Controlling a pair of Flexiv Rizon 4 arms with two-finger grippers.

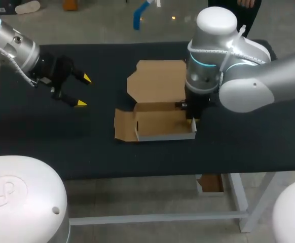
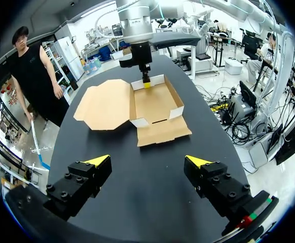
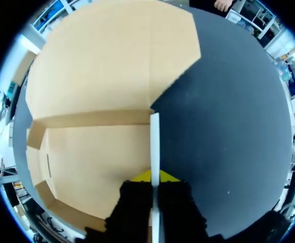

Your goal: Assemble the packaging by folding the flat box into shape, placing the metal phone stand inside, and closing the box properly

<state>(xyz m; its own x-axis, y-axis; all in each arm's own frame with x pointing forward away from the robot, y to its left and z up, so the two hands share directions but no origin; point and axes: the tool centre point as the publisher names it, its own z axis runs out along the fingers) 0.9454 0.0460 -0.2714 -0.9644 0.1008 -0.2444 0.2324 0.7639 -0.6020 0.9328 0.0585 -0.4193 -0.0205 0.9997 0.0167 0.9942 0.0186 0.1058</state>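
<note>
Brown cardboard box (image 1: 160,121), half-folded, lid (image 1: 157,80) flat behind. Right gripper (image 1: 192,123) pinches its thin white-edged wall (image 3: 154,147). Left gripper (image 1: 83,91), left of box, gapes.

Robotics lab, from what I see. My left arm (image 1: 13,43) and right arm (image 1: 269,76) are big white industrial units working at a black-matted desk (image 1: 51,142) on a plain white metal frame (image 1: 157,217). It's a test-bench setup.

Box (image 1: 157,83) on table (image 1: 61,147), left fingers (image 1: 80,103) well left
</note>
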